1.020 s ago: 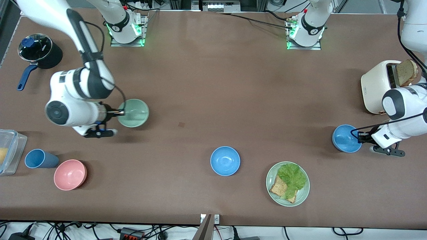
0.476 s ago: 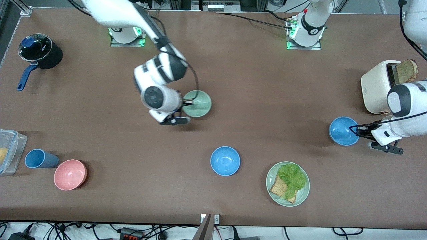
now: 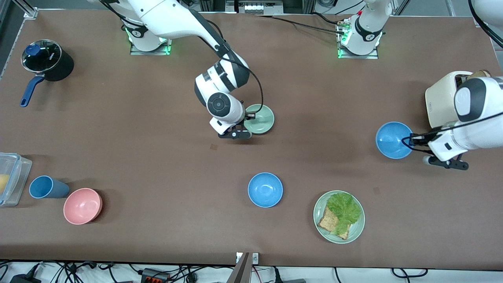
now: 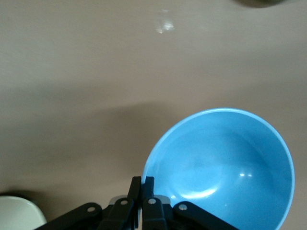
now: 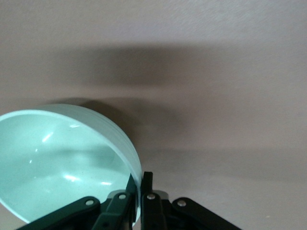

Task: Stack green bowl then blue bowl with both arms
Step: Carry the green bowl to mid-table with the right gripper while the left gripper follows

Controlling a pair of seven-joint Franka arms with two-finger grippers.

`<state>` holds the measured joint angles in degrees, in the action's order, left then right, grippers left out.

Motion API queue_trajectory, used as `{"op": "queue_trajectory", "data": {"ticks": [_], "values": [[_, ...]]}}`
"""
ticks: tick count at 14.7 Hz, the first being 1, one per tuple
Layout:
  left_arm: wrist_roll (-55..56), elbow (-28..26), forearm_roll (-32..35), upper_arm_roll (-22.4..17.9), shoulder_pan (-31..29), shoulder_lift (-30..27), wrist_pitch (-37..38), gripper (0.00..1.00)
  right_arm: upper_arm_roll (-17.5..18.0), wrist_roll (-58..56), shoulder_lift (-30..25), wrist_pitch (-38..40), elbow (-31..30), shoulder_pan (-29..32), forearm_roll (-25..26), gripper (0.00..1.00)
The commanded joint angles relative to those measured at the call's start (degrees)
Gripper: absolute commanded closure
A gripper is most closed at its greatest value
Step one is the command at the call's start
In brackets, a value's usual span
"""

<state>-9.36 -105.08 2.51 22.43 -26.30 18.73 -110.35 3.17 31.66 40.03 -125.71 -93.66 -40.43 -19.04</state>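
Note:
My right gripper (image 3: 248, 116) is shut on the rim of the green bowl (image 3: 260, 119) and holds it over the middle of the table; the right wrist view shows the green bowl (image 5: 62, 158) pinched between my right gripper (image 5: 141, 179) fingers. My left gripper (image 3: 411, 138) is shut on the rim of a blue bowl (image 3: 391, 140), held above the table near the toaster; the left wrist view shows that blue bowl (image 4: 223, 167) in my left gripper (image 4: 142, 182). A second blue bowl (image 3: 265, 190) sits on the table nearer the front camera.
A pale-green plate (image 3: 357, 229) with bread and lettuce lies beside the second blue bowl. A cream toaster (image 3: 444, 101) stands at the left arm's end. A pink bowl (image 3: 82, 205), blue cup (image 3: 44, 187), clear container (image 3: 11, 177) and black pot (image 3: 47, 61) are at the right arm's end.
My right arm has carried the green bowl from the right arm's end toward the table's middle. My left gripper has lifted the blue bowl and moved it a little toward the middle.

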Motion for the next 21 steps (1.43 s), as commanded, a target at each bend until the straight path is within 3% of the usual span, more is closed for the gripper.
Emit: {"op": "queue_trajectory", "data": {"ticks": [1, 3, 4, 5, 8, 11, 13, 15, 18, 21], "values": [[0.84, -8.1, -4.87, 1.12, -0.77, -7.46, -0.57, 0.99, -0.62, 0.52, 0.75, 0.38, 0.76, -0.97, -0.83, 1.0], [1.45, -11.62, -7.68, 2.79, -0.86, -10.54, -1.19, 0.99, -0.7, 0.42, 0.75, 0.47, 0.24, -1.06, -0.48, 1.0], [2.58, -12.94, -8.82, 3.32, -0.77, -11.6, -1.71, 0.99, -0.7, 0.69, 0.75, 0.47, 0.41, -0.97, -0.56, 0.8], [4.34, -13.91, -9.18, 4.72, -0.77, -12.31, -2.5, 0.99, -0.79, 0.95, 0.58, 0.47, 0.58, -0.53, -0.74, 0.01], [11.97, -16.9, -9.36, 9.37, -0.77, -13.19, -6.18, 0.99, -1.49, 1.74, -2.92, 1.6, 1.81, 0.95, -0.3, 0.0], [20.76, -18.23, -9.36, 14.47, -0.77, -13.11, -9.61, 0.99, -3.42, 1.22, -6.97, 9.58, 6.8, 3.86, 2.93, 0.0], [29.89, -18.06, -9.36, 19.47, -0.42, -12.93, -9.97, 0.99, -5.18, 1.04, -8.47, 16.61, 11.99, 5.26, 8.64, 0.0], [35.88, -17.62, -9.36, 24.83, -0.24, -12.06, -11.2, 0.99, -7.29, 0.52, -9.7, 20.49, 15.25, 7.63, 9.37, 0.0], [46.15, -17.27, -9.27, 31.43, 0.72, -7.85, -15.85, 1.0, -7.47, -3.69, -11.11, 23.23, 18.51, 12.81, 9.37, 0.0], [55.04, -17.0, -8.66, 31.8, 7.12, -5.73, -19.55, 1.0, -7.65, -5.2, -12.78, 25.25, 19.04, 17.3, 9.28, 0.0]]}}
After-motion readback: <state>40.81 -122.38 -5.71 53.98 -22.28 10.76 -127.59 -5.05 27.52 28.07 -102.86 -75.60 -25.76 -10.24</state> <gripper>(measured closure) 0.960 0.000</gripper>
